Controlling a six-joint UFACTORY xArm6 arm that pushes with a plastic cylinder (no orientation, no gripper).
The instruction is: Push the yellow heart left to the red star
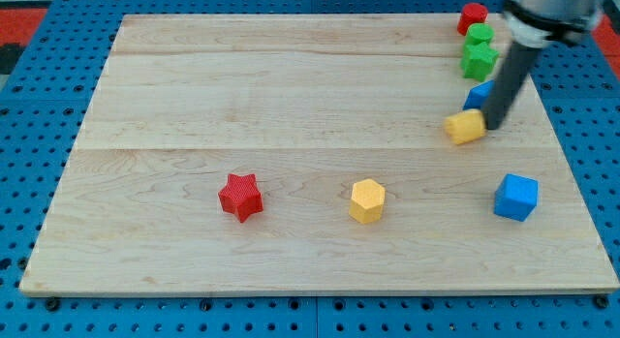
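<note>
My tip (495, 125) is sitting at the right edge of the yellow heart (466, 127), touching or nearly so, at the view's right side of the wooden worktop (291, 86). No jaws on this rig, just a plain dark rod, so nothing is being clamped.

The red star (240, 197) is lying well apart, toward the view's left and lower down. Judging the push: it is needing a down-left line, contact staying centred on the heart so it is not spinning off.

The yellow hexagon-like block (367, 200) is sitting near that path; best passing above it.

Blocks are looking like matte, smooth plastic. The blue cube (515, 197) is resting lower right. The worktop is pale, smooth planks.
</note>
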